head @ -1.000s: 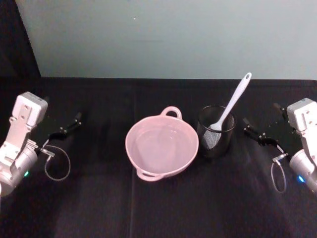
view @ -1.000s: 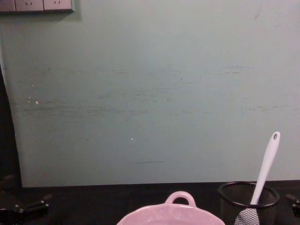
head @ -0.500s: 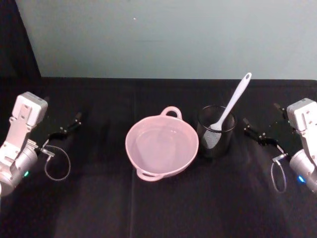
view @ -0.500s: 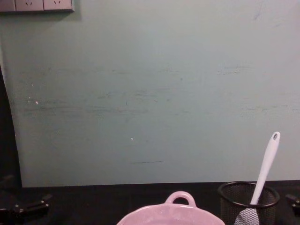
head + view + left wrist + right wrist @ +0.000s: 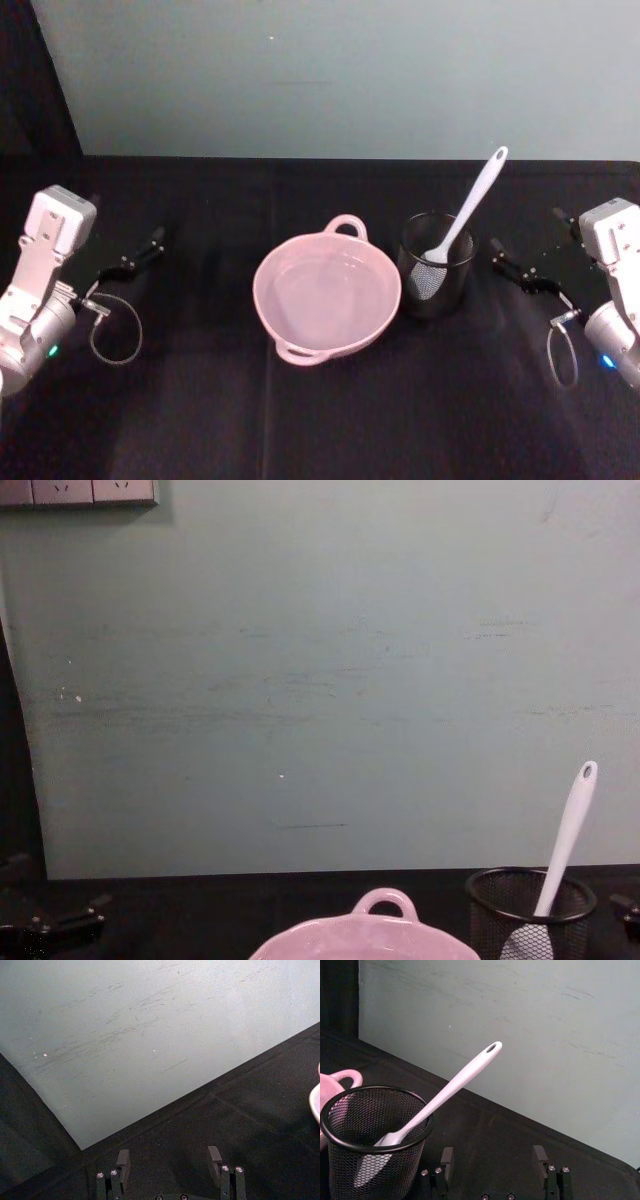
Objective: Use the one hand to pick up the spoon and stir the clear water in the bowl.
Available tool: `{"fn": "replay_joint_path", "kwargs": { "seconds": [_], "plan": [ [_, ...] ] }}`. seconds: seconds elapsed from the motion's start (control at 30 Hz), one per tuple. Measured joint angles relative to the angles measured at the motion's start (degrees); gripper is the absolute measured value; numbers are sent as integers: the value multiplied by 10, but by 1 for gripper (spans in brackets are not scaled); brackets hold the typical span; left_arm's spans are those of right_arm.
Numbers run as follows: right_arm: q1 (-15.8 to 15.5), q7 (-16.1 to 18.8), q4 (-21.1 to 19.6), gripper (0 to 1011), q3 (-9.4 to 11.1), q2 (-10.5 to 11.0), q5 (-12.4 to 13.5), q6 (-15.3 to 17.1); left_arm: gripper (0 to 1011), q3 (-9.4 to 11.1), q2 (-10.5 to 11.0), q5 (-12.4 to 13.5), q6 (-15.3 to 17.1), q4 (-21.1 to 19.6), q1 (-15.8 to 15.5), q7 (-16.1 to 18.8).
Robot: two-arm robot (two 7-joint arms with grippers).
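The left gripper (image 5: 169, 1160) hovers low over the black desk (image 5: 200, 400), well to the left of the bowl (image 5: 258, 292), which serves here as the reference for everything else. Its fingers (image 5: 122, 1161) are spread apart and hold nothing; in the left wrist view only bare desk lies between them, with the bowl's pink edge just showing at the side.

The bowl sits at the middle of the desk. It is wide, pale pink and glossy, with one loop handle on its far rim and another on its near rim. The clear water (image 5: 325, 295) lies inside it, barely distinguishable from the pink.

Just to the right of the bowl, close to touching its rim, stands a black wire-mesh cup (image 5: 435, 290). The spoon (image 5: 470, 210) stands in this cup, blade down on the mesh. Its white handle leans up and away from the bowl, and the holed end rises well above the cup's rim.

Further right of the bowl, beyond the cup, the right gripper (image 5: 492, 1156) hangs low over the desk, pointing towards the cup. Its fingers (image 5: 538, 1155) are parted and empty, clear of both cup and spoon.
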Motion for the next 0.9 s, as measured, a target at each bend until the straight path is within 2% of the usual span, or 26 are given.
{"fn": "replay_joint_path", "kwargs": {
  "seconds": [0.13,0.23,0.33,0.37,0.47,0.57,0.63,0.67,0.73,0.77,0.8,0.87,0.9],
  "plan": [
    [-9,1,-12,1003,10,-1,8,-2,1011,0,0,0,0,0,0,0],
    [-42,-1,-42,1003,38,-3,41,-7,1011,0,0,0,0,0,0,0],
    [-66,-4,-63,1003,58,-4,63,-13,1011,0,0,0,0,0,0,0],
    [-83,-5,-78,1002,72,-4,79,-18,1011,0,0,0,0,0,0,0],
    [-106,-1,-95,1003,89,-7,103,-27,1011,0,0,0,0,0,0,0],
    [-124,29,-104,1002,111,-17,154,-41,1011,0,0,0,0,0,0,0],
    [-125,45,-103,1003,117,-23,176,-43,1011,0,0,0,0,0,0,0],
    [-122,68,-97,1003,123,-30,203,-42,1011,0,0,0,0,0,0,0],
    [-116,92,-87,1002,127,-38,231,-40,1011,0,0,0,0,0,0,0],
    [-111,104,-83,1002,129,-42,244,-37,1011,0,0,0,0,0,0,0],
    [-101,133,-70,1002,133,-51,278,-26,1011,0,0,0,0,0,0,0],
    [-88,162,-55,1002,138,-62,315,-10,1011,0,0,0,0,0,0,0],
    [-74,188,-39,1002,142,-72,344,6,1011,0,0,0,0,0,0,0]
  ]
}}
